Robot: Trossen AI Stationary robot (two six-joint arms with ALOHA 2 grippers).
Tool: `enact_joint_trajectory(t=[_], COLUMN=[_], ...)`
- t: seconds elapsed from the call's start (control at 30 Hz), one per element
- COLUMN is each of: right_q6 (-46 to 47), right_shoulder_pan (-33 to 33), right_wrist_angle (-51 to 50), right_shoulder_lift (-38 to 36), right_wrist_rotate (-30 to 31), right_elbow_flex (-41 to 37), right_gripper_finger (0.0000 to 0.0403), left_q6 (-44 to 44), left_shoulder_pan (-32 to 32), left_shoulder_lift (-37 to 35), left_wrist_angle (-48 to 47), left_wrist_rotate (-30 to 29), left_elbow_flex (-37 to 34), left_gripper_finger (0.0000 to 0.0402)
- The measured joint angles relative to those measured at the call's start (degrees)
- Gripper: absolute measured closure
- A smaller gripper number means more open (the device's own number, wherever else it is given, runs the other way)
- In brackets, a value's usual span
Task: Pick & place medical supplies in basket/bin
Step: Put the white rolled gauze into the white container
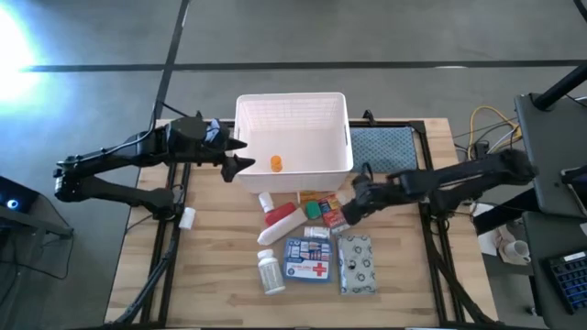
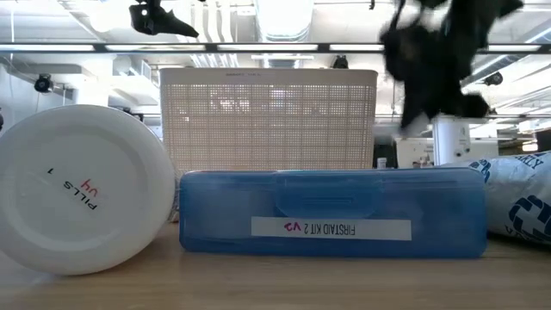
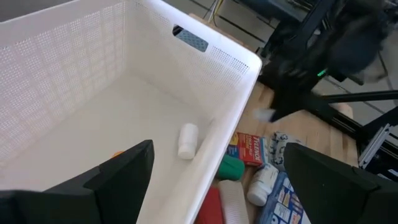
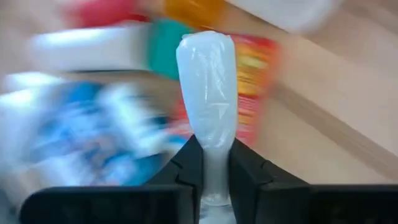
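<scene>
Pale wooden slats make up the table (image 1: 220,266), with grey floor beyond it. At the left, the left gripper (image 1: 240,163) hangs at the left wall of the white slotted basket (image 1: 293,112), fingers spread wide and holding nothing; I judge it is parked there, out of the other arm's way. Inside the basket lie an orange vial (image 1: 276,163) and a small white bottle (image 3: 188,140).

Just in front of the basket, the remaining supplies sit in a tight cluster, within easy reach: a white pill bottle (image 1: 270,272), a red-white tube (image 1: 280,221), a blue first-aid pouch (image 1: 308,259) with a red cross, a green-capped item (image 1: 315,209), a small red box (image 1: 334,218) and a grey patterned packet (image 1: 357,264).

To the right, the right gripper (image 1: 349,214) sits low over that cluster, jaws pinched onto a slim, translucent white plastic-wrapped piece (image 4: 208,93), held by its narrow end so the wider end points away. Its motion blur suggests the grip is part of a pick.
</scene>
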Motion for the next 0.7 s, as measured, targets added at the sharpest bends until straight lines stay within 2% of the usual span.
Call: enact_joint_trajectory(t=[0.1,0.27,0.4,0.53,0.7], right_q6=[-6.19,-16.52,-26.52,-34.31,-38.47], right_shoulder_pan=[-0.06,-4.3,-12.15,-19.7,-25.56], right_wrist_angle=[1.11,6.44,7.01,4.24,-4.96], right_shoulder_lift=[-5.31,-8.23,-1.58,7.67,17.55], right_wrist_rotate=[0.15,8.43,7.02,3.02,2.71], right_elbow_flex=[4.25,12.45,20.56,29.78,40.84], right_gripper_finger=[0.0344,0.0339,0.0315,0.0265,0.0192], left_q6=[-0.02,-1.09,-4.0,-8.79,-20.26], left_shoulder_pan=[0.0,-0.08,-0.63,-1.51,-1.6], left_shoulder_lift=[-0.2,-0.53,-0.61,-0.63,-0.47], left_wrist_angle=[-0.04,-3.23,-9.01,-18.17,-32.51], left_wrist_rotate=[0.0,0.02,0.07,-0.06,-6.84], left_elbow_flex=[0.0,0.0,0.02,0.02,0.02], left_gripper_finger=[0.0066,0.0066,0.0066,0.0066,0.0066])
